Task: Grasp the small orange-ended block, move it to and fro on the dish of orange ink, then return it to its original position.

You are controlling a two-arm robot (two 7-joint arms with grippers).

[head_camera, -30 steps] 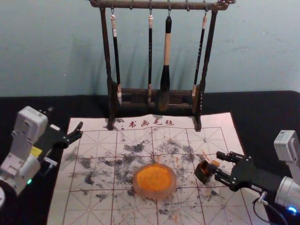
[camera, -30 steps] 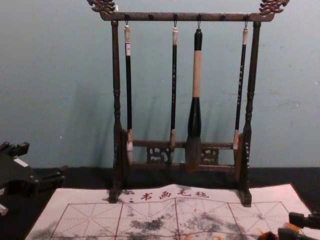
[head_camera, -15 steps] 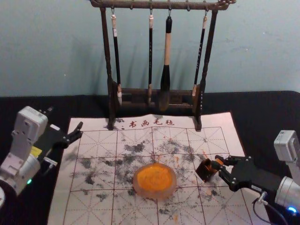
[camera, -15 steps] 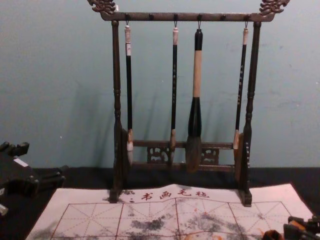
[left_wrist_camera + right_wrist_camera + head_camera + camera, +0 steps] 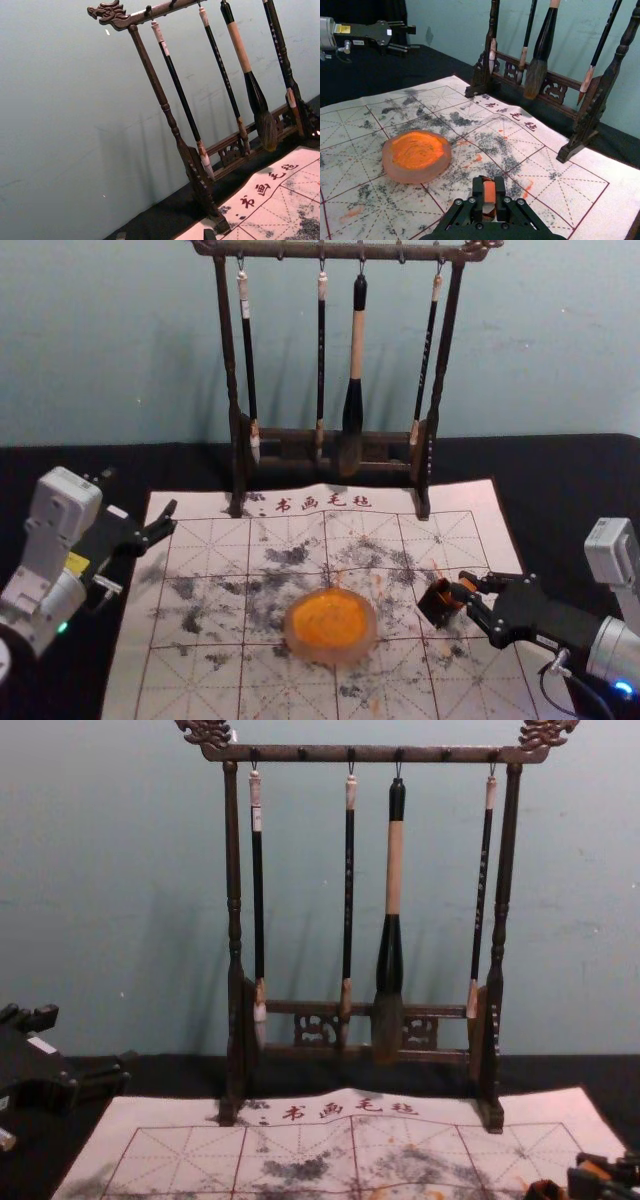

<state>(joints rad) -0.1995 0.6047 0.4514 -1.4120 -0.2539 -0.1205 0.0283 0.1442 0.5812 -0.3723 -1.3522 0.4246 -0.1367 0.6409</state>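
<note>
Over on the robot's right, the black two-fingered right gripper [image 5: 464, 586] has its fingers closed on a small block with an orange end [image 5: 489, 192], one finger pressed to each side of it. The block is above the right part of a white mat [image 5: 215, 685] printed with red grid lines and blotted with grey and orange. The small dark squarish piece [image 5: 434, 610] marked with orange right at the fingertips is part of the block. Near the middle of the mat, apart from the gripper, is a round, pale pinkish dish [image 5: 330, 654] of bright orange ink [image 5: 331, 617]. The left gripper [image 5: 139, 492] is parked by the mat's far left corner, fingers spread, holding nothing. Behind the dish, four brushes hang from a carved dark wooden rack [image 5: 229, 350].
</note>
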